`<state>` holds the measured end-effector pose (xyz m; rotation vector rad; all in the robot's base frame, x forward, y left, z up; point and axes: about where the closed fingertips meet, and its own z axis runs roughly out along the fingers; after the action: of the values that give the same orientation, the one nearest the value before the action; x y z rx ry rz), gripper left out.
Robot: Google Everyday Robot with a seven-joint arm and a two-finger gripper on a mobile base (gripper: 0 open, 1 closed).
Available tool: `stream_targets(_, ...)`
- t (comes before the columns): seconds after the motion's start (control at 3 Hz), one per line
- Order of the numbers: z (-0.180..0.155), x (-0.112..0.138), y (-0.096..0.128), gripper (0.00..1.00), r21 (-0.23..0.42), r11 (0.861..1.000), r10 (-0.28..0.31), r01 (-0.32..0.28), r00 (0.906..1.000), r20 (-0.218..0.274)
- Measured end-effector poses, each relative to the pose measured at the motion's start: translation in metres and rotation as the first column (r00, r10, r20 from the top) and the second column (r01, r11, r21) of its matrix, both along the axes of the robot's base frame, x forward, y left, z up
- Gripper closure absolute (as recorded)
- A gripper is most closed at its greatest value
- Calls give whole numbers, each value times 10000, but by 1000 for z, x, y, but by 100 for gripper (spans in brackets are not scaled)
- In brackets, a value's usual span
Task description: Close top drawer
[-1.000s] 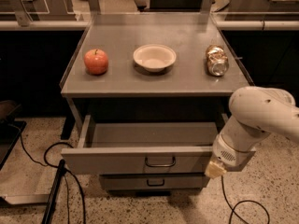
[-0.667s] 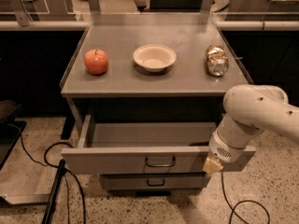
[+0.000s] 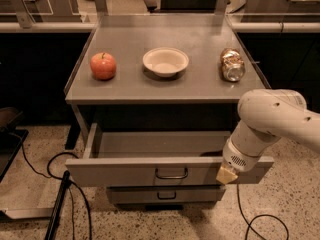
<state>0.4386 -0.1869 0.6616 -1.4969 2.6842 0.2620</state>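
The top drawer hangs open, its long front stretching left from the gripper at its right end; the gripper points nearly straight down, slightly open.

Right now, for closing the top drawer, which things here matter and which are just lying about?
For the job: top drawer, pulled open; gripper, at the right end of its front panel.
Just lying about: apple, bowl and can on the cabinet top; lower drawer; floor cables.
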Motion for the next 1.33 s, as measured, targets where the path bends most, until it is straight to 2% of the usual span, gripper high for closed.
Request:
stream_targets(1.0,0,0,0,12,0,10000,0,0,10000,0)
stream_targets(1.33,0,0,0,0,-1,10000,1,-1,10000,0)
